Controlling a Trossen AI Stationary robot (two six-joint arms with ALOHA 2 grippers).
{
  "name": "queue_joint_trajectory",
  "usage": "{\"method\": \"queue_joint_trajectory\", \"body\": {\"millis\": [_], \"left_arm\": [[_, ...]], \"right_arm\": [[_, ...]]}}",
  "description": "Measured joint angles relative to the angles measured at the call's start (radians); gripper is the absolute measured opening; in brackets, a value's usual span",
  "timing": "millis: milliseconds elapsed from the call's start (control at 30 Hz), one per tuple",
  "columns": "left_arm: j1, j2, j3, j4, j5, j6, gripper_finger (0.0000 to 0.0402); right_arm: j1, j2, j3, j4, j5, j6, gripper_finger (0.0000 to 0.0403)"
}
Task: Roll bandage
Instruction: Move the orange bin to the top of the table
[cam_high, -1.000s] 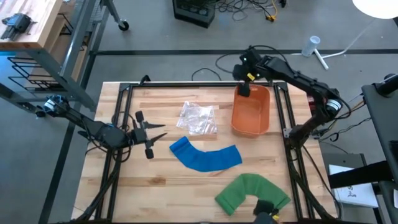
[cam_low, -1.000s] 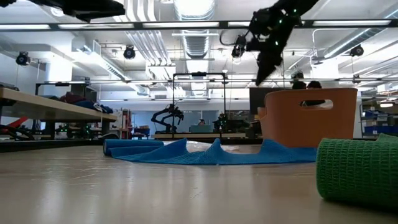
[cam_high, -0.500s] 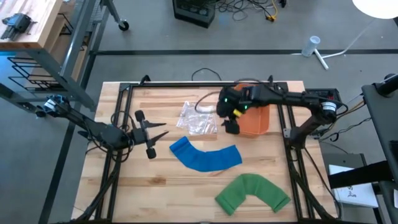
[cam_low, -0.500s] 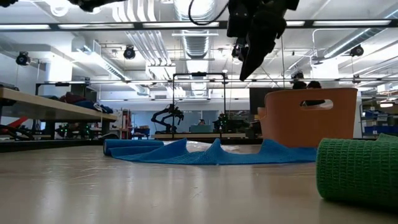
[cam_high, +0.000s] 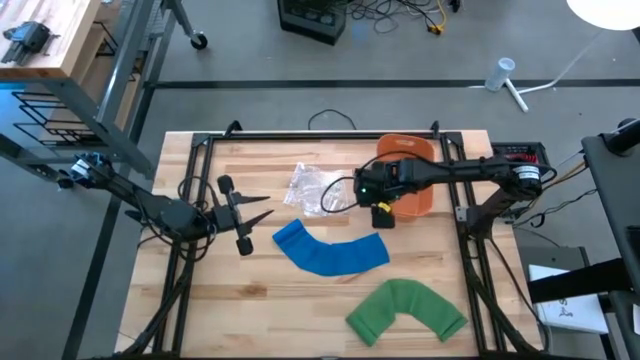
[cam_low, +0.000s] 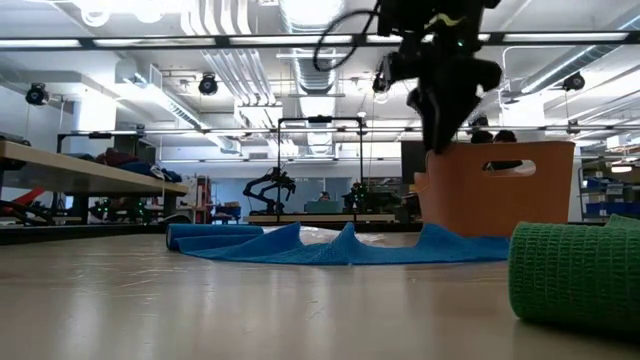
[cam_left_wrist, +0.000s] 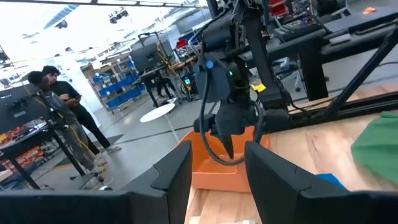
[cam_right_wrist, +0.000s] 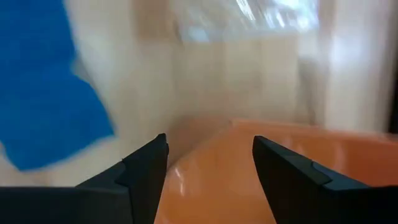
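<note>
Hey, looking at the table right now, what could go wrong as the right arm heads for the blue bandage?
The right gripper hangs open at the orange bin's edge, so it might clip the bin. The clear plastic wrapper lies close by and could get snagged. The blue bandage lies unrolled and limp, so it may bunch.

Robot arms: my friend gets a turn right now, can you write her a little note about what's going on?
Left gripper: open, empty, waiting at the table's left side.
Right gripper: open, empty, in the air beside the orange bin, near the blue bandage.
The blue bandage lies spread flat mid-table; the green bandage lies at the front edge, bent in an arch. A clear plastic wrapper sits behind the blue one.
Done: nothing rolled yet.
Left: grab a bandage and roll it up.
</note>
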Motion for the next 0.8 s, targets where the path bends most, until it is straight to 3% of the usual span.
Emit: {"method": "queue_joint_trajectory", "body": {"millis": [167, 433, 700, 800], "left_arm": [[0.0, 0.008, 0.029, -0.051, 0.0, 0.007, 0.0139], [0.001, 0.012, 0.06, -0.095, 0.0, 0.0, 0.0139], [0.001, 0.012, 0.083, -0.094, 0.0, 0.003, 0.0139], [0.001, 0.014, 0.103, -0.092, 0.0, 0.003, 0.0139]], "right_arm": [[-0.019, -0.013, -0.006, -0.124, 0.131, 0.04, 0.0222], [-0.011, -0.087, 0.015, -0.155, 0.127, 0.107, 0.0226], [-0.011, -0.147, -0.08, 0.072, 0.122, 0.199, 0.0216], [-0.01, -0.158, -0.133, 0.157, 0.064, 0.229, 0.0212]]}}
